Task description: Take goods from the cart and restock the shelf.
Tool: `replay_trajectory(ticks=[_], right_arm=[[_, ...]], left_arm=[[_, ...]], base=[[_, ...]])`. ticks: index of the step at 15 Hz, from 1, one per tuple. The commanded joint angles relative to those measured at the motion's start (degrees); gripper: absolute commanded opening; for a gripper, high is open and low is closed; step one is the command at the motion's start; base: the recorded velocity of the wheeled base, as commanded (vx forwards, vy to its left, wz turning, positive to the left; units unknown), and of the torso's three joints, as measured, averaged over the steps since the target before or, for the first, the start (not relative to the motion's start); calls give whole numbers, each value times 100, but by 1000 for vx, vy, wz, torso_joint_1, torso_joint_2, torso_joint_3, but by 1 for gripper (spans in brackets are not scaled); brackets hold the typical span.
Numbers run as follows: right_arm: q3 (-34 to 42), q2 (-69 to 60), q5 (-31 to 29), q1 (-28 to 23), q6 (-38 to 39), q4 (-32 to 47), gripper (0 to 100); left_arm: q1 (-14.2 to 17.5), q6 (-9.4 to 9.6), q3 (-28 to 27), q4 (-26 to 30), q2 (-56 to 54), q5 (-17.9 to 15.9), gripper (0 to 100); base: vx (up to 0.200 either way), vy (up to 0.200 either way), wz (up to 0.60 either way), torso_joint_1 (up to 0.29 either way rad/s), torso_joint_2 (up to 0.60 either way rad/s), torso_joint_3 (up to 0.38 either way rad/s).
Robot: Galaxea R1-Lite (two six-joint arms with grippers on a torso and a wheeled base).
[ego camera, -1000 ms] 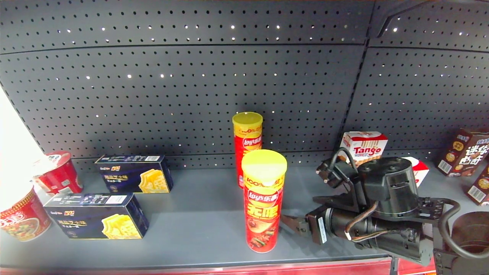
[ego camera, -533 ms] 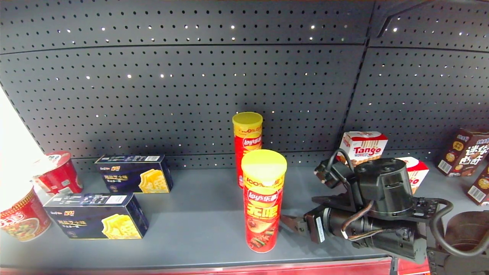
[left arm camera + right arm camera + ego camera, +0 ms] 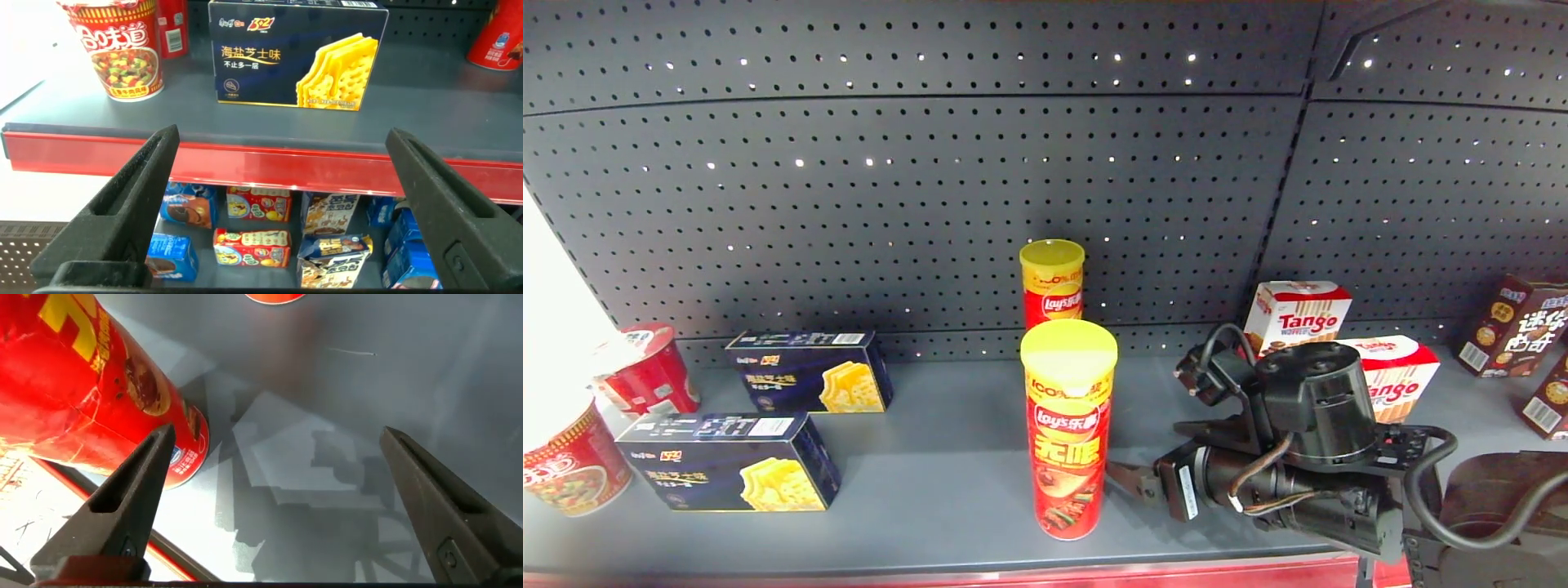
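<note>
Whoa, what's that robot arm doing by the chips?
The robot is stocking a grey metal store shelf. Its right gripper rests low over the shelf with its fingers open, right next to a tall red chip can with a yellow lid, not clamped on it. A second matching can stands behind. The left gripper, also open, hangs lower down in front of the shelf's red edge.

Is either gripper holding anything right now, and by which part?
Nothing is held. The right gripper is open beside the front chip can; the left gripper is open too.
</note>
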Motion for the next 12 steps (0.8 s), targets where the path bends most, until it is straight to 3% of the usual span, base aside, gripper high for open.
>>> replay_trajectory(ticks=[1, 8, 12], right_arm=[[-12, 15, -1, 8, 2, 2, 100], [524, -354, -282, -54, 2, -104, 100], [445, -415, -247, -203, 2, -201, 100]], left_arm=[[-1, 5, 1, 0, 8, 2, 100], [-1, 5, 1, -9, 8, 2, 100], [-1, -4, 1, -9, 8, 2, 100]], base=[[0, 0, 0, 0, 0, 0], [0, 0, 0, 0, 0, 0], [0, 0, 0, 0, 0, 0]])
